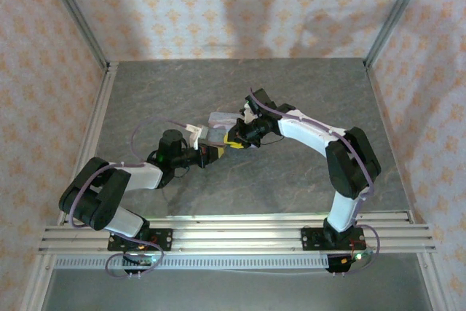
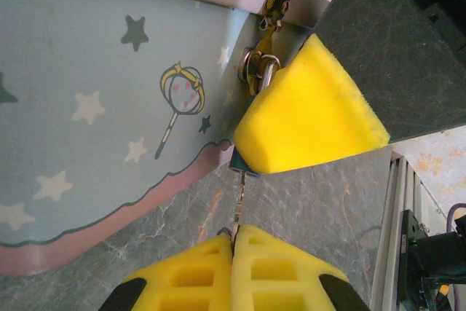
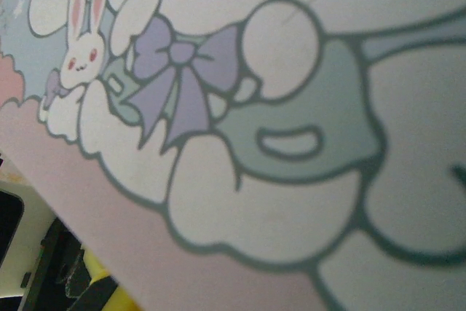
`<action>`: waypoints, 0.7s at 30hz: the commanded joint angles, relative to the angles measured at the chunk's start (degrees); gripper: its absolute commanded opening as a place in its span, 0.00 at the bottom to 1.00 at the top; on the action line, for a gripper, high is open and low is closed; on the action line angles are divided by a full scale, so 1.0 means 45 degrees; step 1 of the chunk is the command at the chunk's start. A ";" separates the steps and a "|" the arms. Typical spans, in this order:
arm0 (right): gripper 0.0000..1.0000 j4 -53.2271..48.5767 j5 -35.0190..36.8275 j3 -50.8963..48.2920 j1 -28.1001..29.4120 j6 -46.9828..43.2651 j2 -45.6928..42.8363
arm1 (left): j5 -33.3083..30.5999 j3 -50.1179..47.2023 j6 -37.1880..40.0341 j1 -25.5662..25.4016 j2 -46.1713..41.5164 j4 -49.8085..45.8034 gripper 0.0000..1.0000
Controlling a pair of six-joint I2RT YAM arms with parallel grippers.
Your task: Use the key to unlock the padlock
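The key (image 2: 240,200) is a thin metal shaft held between the yellow pads of my left gripper (image 2: 234,232), which is shut on it. Its tip reaches the blue padlock (image 2: 245,163). Just a corner of the padlock's body shows under a yellow pad (image 2: 313,111) of my right gripper, which grips it. The padlock's metal shackle (image 2: 266,71) passes through the hasp of the pastel tin (image 2: 109,100). From above, my left gripper (image 1: 216,152) and right gripper (image 1: 237,140) meet at the tin's (image 1: 222,119) near side. The right wrist view shows the tin's cartoon lid (image 3: 255,107) close up.
The tin stands mid-table on the grey stone-look surface (image 1: 291,92). Aluminium rails run along the near edge (image 1: 233,227) and the left side (image 1: 98,129). Patterned walls close the back and sides. Both arms' cables loop near the tin.
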 commanded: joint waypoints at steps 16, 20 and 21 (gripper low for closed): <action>0.00 0.0602 -0.0205 -0.0150 -0.0084 0.0234 -0.0597 | -0.0127 0.0317 -0.0063 -0.0087 0.0209 0.0614 0.00; 0.00 0.0602 -0.0245 -0.0165 -0.0084 0.0234 -0.0584 | -0.0147 0.0300 -0.0036 -0.0087 0.0362 0.0604 0.00; 0.00 0.0601 -0.0254 -0.0165 -0.0084 0.0216 -0.0580 | -0.0166 0.0263 -0.0036 -0.0087 0.0381 0.0594 0.00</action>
